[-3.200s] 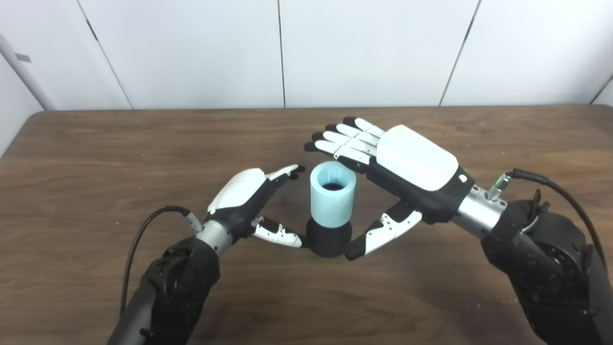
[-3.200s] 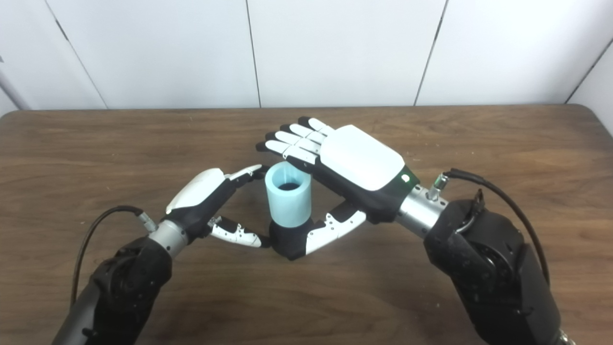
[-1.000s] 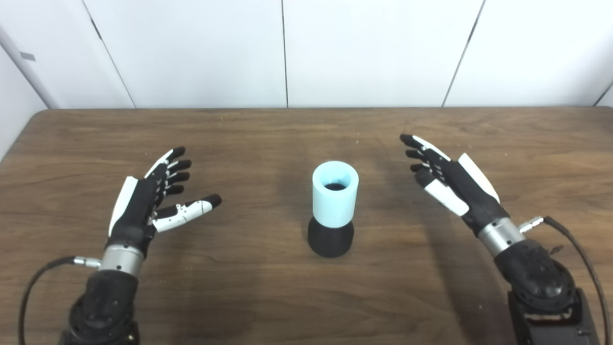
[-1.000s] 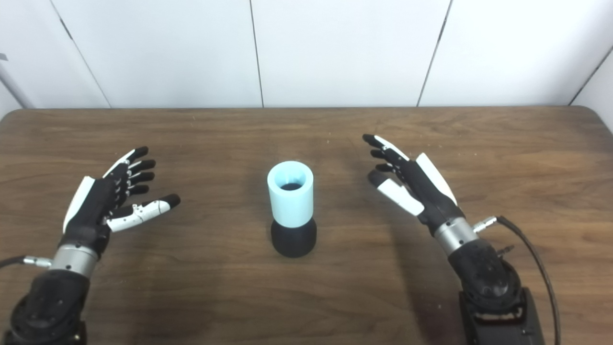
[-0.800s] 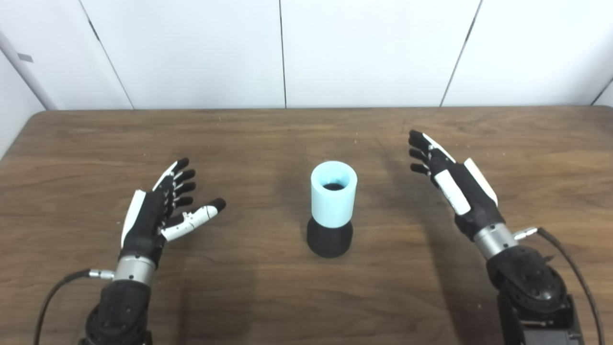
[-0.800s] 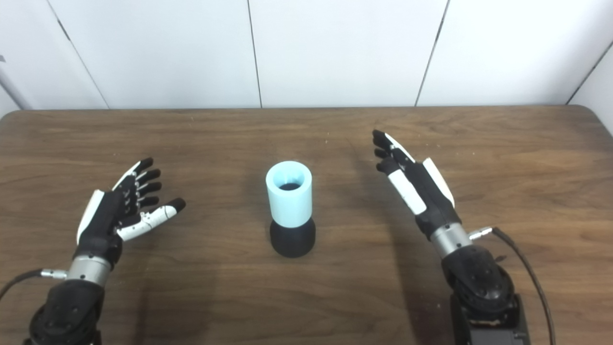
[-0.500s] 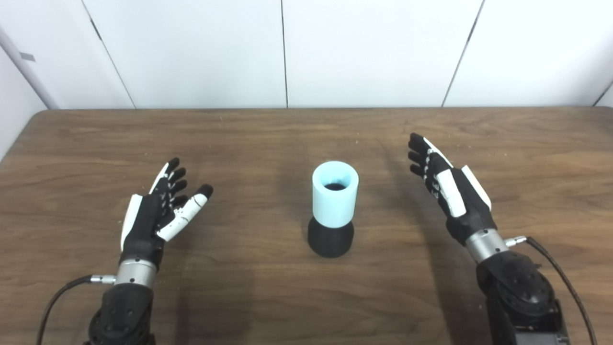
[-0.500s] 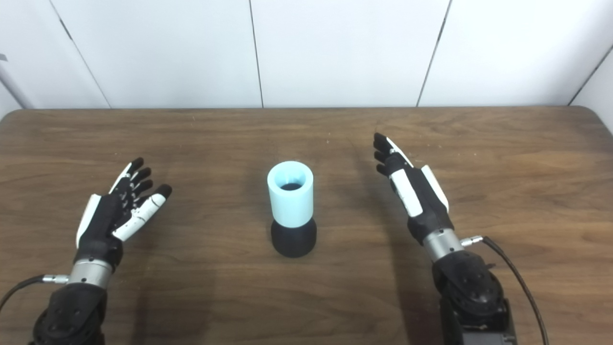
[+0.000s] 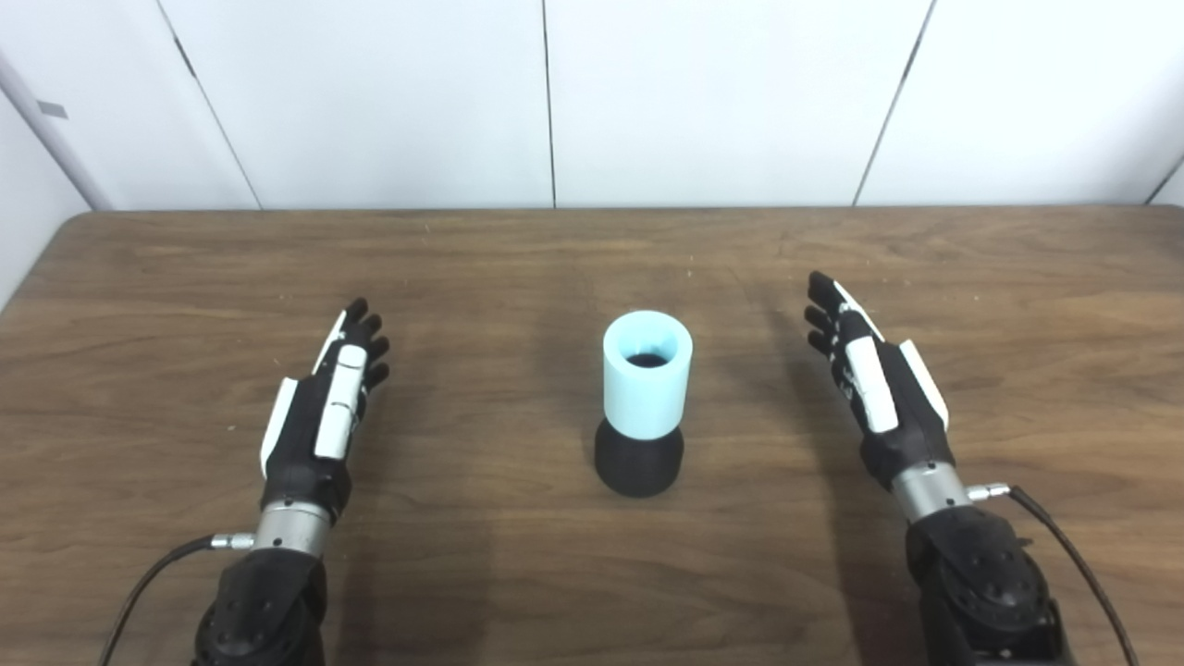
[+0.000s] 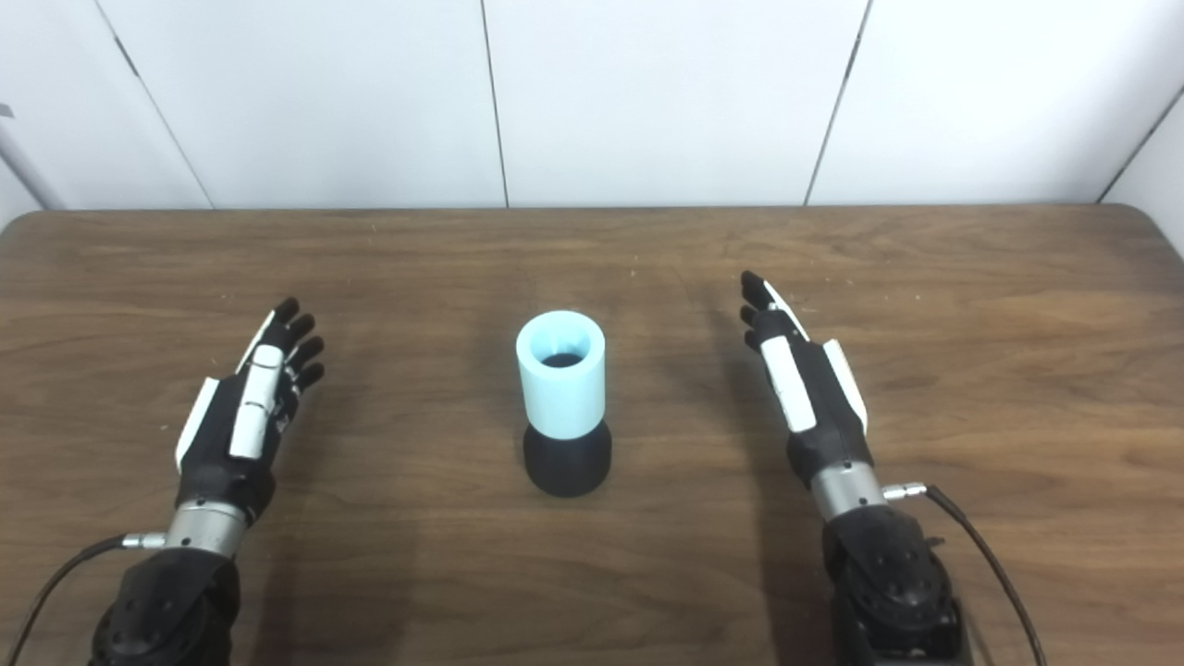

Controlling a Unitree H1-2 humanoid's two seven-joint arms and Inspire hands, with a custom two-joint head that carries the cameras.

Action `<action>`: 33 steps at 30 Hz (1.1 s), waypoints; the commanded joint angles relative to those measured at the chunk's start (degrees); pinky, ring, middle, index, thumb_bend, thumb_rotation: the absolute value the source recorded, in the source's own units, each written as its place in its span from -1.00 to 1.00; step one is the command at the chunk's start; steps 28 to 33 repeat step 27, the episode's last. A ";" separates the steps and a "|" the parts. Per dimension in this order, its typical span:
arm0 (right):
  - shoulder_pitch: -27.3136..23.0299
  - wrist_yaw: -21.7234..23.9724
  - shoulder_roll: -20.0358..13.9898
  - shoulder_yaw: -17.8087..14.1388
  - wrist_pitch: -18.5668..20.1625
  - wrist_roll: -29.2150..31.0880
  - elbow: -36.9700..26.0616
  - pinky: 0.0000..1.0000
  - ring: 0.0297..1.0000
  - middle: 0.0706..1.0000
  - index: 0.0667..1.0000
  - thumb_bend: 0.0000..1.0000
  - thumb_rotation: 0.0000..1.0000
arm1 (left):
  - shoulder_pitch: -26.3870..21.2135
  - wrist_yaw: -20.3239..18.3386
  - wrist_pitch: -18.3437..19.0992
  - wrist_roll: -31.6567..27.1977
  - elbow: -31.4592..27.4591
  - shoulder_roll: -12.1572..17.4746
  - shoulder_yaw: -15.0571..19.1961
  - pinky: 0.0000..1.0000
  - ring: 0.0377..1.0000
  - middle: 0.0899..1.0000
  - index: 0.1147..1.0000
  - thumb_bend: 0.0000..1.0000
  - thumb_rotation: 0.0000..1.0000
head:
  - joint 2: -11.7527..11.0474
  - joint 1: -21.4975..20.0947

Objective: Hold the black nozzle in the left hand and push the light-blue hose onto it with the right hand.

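The black nozzle (image 9: pixel 638 462) stands upright at the middle of the wooden table (image 9: pixel 518 268). The light-blue hose (image 9: pixel 647 374) sits on top of it as a short upright tube, its open end facing up. My left hand (image 9: pixel 324 407) is well to the left of them, edge-up, fingers straight and empty. My right hand (image 9: pixel 874 379) is equally far to the right, also edge-up, open and empty. Neither hand touches the nozzle or the hose.
White wall panels (image 9: pixel 546 92) rise behind the table's far edge. Cables (image 9: pixel 1064 546) trail from both wrists toward the near edge. Nothing else lies on the table.
Both hands let go of the nozzle and hose, then drew apart and back toward the near edge. In the last second my left thumb folded in alongside the straightened fingers. The joined parts stayed put.
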 commanded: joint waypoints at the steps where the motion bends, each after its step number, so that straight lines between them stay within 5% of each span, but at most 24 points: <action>1: -1.04 -0.89 -0.22 -0.51 -3.10 1.11 -1.08 0.91 0.94 0.94 0.89 0.00 1.00 | -1.42 0.72 -3.01 -0.64 -0.20 0.02 -0.31 0.86 0.88 0.90 0.88 -0.12 0.99 | -0.02 0.29; 33: -1.73 -0.78 -1.19 -1.23 -2.43 4.25 -0.38 0.96 0.94 0.93 0.90 0.09 1.00 | -1.57 1.35 -0.61 2.83 -1.39 3.16 -2.12 0.80 0.84 0.85 0.83 -0.21 0.97 | 0.04 0.73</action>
